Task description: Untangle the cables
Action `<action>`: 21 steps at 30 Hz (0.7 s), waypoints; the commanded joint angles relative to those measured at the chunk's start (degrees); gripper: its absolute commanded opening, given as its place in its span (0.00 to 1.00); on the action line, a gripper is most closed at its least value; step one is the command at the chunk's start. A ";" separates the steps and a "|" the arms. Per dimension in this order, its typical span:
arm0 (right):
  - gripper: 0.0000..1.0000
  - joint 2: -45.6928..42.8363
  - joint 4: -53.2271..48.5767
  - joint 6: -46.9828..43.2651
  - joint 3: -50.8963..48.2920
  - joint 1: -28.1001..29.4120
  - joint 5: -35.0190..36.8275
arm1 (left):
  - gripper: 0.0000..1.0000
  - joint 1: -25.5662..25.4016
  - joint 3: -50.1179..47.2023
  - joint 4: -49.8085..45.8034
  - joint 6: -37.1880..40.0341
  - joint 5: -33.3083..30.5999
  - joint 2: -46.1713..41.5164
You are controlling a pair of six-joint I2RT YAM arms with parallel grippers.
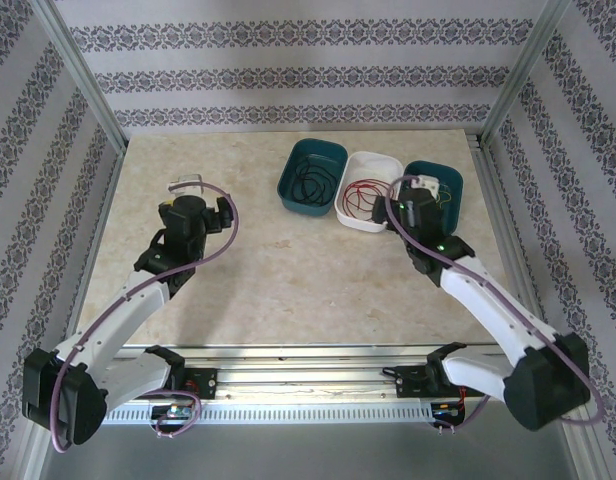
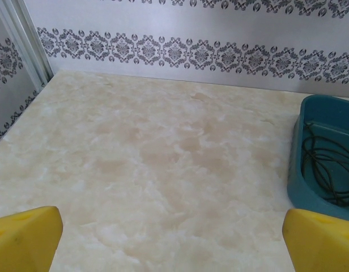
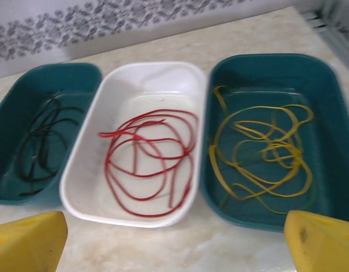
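The cables lie apart, one in each of three bins at the back of the table. In the right wrist view, a black cable (image 3: 41, 144) is coiled in the left teal bin (image 3: 27, 85). A red cable (image 3: 149, 164) loops in the white bin (image 3: 146, 76), and a yellow cable (image 3: 265, 158) lies bunched in the right teal bin (image 3: 265, 71). My right gripper (image 3: 174, 243) hovers open in front of the white and right teal bins, nothing between its yellow fingertips (image 3: 27, 241). My left gripper (image 2: 174, 241) is open over bare table, the black cable (image 2: 327, 164) to its right.
From above, the bins stand side by side at the back right: teal (image 1: 313, 178), white (image 1: 368, 190), teal (image 1: 450, 180). My right gripper (image 1: 420, 188) overlaps the rightmost bin. My left gripper (image 1: 188, 185) is at the left middle. Patterned walls and metal frame posts (image 1: 78, 80) enclose the table.
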 commanded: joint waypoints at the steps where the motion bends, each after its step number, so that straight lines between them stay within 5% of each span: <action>1: 0.98 -5.14 0.51 -0.95 -4.79 -1.72 3.39 | 0.99 0.63 -2.27 1.80 1.47 -1.70 -2.02; 11: 0.98 -16.79 9.90 -9.81 -19.06 -8.23 5.29 | 0.99 1.63 -10.88 6.54 7.00 -3.03 -6.22; 21: 0.98 -17.70 22.85 -15.56 -28.70 -13.91 3.36 | 0.99 9.80 -17.59 14.58 6.01 1.04 -3.86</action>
